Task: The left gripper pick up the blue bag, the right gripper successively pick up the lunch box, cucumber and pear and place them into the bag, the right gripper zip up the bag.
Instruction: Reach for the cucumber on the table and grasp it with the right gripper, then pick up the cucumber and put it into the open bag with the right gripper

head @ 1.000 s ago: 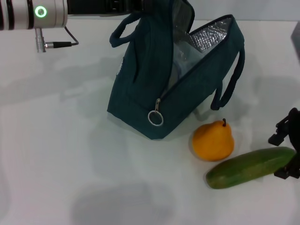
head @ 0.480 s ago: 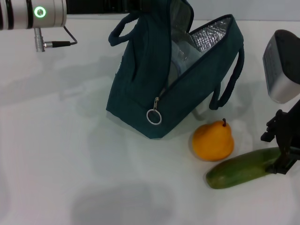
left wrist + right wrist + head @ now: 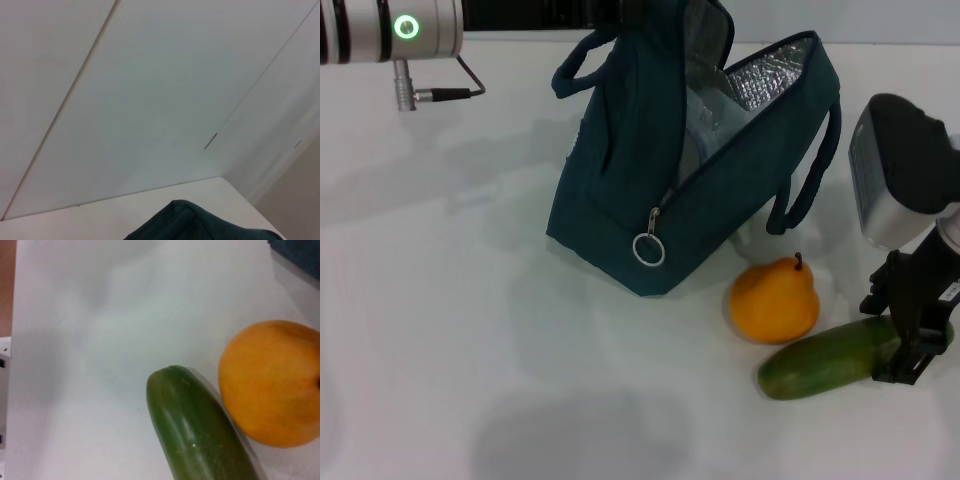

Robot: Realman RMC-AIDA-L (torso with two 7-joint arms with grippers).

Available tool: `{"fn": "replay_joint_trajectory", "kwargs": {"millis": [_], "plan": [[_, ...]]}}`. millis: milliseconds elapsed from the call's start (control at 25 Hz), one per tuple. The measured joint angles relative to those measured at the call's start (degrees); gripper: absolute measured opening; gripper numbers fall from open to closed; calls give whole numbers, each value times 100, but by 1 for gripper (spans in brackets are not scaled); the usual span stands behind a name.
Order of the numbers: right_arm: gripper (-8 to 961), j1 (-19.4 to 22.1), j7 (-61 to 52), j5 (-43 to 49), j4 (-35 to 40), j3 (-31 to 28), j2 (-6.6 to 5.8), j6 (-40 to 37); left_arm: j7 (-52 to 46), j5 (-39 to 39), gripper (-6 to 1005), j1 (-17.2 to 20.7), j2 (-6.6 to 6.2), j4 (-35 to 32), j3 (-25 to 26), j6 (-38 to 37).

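The cucumber (image 3: 830, 361) lies on the white table (image 3: 440, 330) just in front of the pear (image 3: 775, 300), near the base of the blue bag (image 3: 650, 180). It is judged rigid, fairly light and smooth-skinned — likely slippery, so grip it across the width, well in from the tip, with moderate force to avoid bruising. It is long, dark green and glossy, with a rounded end. The right gripper (image 3: 910, 335) sits at its far end, jaws straddling the body; whether they already pinch it cannot be told. The left gripper is not visible — its silver wrist (image 3: 390, 28) reaches toward the bag's top, which stands open with a clear lunch box (image 3: 710, 125) inside.
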State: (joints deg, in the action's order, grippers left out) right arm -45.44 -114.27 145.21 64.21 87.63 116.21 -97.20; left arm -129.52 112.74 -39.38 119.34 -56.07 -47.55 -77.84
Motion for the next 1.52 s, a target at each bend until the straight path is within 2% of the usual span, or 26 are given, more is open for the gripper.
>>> {"fn": "replay_joint_trajectory", "kwargs": {"millis": [400,840,1040,1200,1440,1520], "plan": [[810,-15,-42,-53,-41,224,0,129,6,1,70,-19,-7,0,0,0],[720,-234,-77,-46,-466,196,-25,114,5,-1,70,-59,-25,0,0,64],[646,-228,-57,-113,-491,-214,-42,8,5,-5,70,-65,-21,0,0,84],[645,-183,63,-198,-557,-668,-71,-57,5,-8,70,-64,-19,0,0,85],[640,-88,129,-361,-657,-823,-76,-312,5,-8,71,-61,-16,0,-12,86],[640,-44,218,-424,-669,-1053,-81,-494,5,-9,71,-57,-16,0,-8,86]]}}
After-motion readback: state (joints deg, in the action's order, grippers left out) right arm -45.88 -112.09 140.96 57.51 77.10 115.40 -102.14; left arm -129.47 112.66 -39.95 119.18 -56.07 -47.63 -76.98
